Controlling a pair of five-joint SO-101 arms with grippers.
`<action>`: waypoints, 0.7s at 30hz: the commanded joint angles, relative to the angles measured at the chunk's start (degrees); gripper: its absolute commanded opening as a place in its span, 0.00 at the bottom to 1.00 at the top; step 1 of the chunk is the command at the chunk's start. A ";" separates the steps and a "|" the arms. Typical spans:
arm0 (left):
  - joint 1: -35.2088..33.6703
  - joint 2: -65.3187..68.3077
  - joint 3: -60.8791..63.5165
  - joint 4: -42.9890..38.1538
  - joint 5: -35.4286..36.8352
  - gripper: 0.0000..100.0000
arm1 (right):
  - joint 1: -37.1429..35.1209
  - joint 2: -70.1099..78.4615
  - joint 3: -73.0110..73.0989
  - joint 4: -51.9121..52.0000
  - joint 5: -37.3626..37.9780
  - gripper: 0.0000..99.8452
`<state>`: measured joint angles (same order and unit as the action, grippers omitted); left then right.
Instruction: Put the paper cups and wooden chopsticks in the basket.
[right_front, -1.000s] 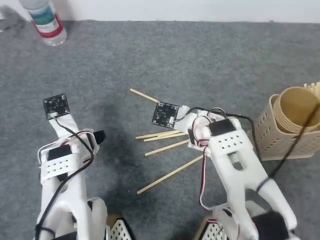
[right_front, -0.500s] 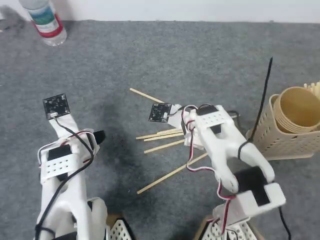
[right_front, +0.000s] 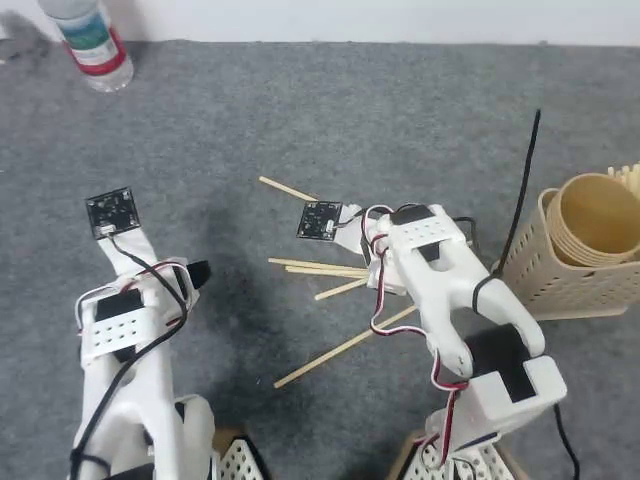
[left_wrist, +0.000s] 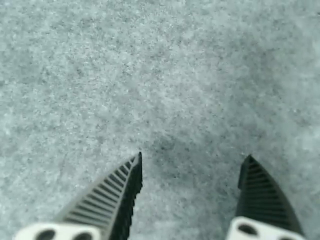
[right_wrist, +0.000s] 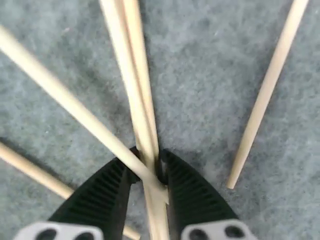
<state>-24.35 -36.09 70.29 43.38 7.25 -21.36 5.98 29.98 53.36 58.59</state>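
Clamping two wooden chopsticks (right_wrist: 136, 85) between its fingers (right_wrist: 190, 192), the right gripper (right_wrist: 150, 164) sits near the basket (right_front: 545, 280), paper cups (right_front: 595, 215) inside; a third stick (right_wrist: 55, 89) crosses the pair, so the lift should go slow, level; left gripper (left_wrist: 192, 162) fingers spread wide.

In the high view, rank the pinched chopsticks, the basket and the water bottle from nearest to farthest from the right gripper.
1. The chopsticks: a pair clamped between the right gripper's fingers.
2. The basket: off to the right, at the table's edge.
3. The water bottle: at the far left corner.
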 joint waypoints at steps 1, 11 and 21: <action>0.09 -0.44 -1.10 -1.05 0.70 0.30 | -0.66 -5.41 -4.84 5.32 -0.18 0.01; 0.09 -0.44 -1.10 -1.14 0.70 0.30 | -0.66 -25.27 -9.23 15.34 -5.27 0.01; 1.67 -0.35 -1.01 -1.14 0.70 0.30 | -0.66 -39.60 -12.57 20.44 -13.36 0.01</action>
<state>-23.12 -36.09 70.29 43.38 7.25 -21.54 -28.22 22.95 73.14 50.24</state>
